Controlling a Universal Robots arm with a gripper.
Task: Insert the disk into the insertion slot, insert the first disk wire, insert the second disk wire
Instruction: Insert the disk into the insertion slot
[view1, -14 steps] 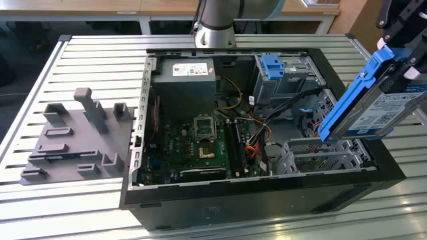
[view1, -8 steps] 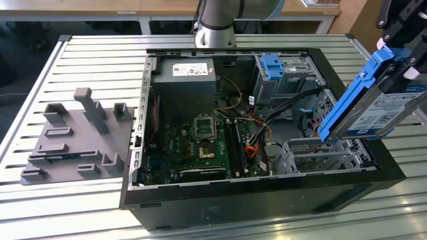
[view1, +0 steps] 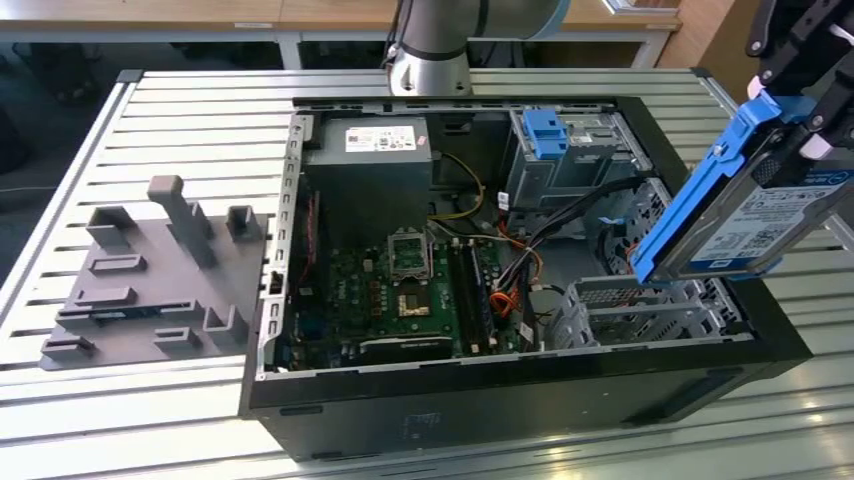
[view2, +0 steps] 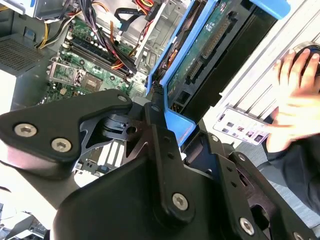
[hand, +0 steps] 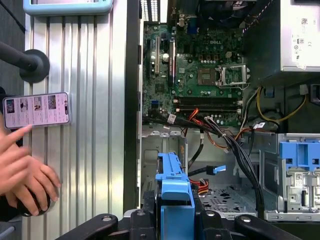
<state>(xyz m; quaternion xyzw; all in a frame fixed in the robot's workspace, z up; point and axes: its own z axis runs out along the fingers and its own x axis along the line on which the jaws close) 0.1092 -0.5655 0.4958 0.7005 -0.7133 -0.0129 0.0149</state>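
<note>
My gripper (view1: 801, 90) is shut on the disk (view1: 761, 215), a grey drive with a white label in a bright blue carrier. It hangs tilted, on edge, at the exterior view's right, above the open computer case. The insertion slot (view1: 627, 310), a low perforated grey cage, sits in the case's near right corner just below the disk's lower end. In the first wrist view the blue carrier (hand: 175, 190) stands between my black fingers (hand: 137, 222), with the slot (hand: 222, 197) beyond it. The second wrist view shows the disk's underside (view2: 200, 55) clamped in my gripper (view2: 165, 125).
A taller grey box with a blue clip (view1: 554, 140) stands behind the slot. Loose wires (view1: 514, 270) cross the motherboard (view1: 400, 290) beside it. A grey fixture (view1: 147, 280) lies on the slatted table. A person's hand (hand: 25, 175) and a phone (hand: 36, 110) rest beside the case.
</note>
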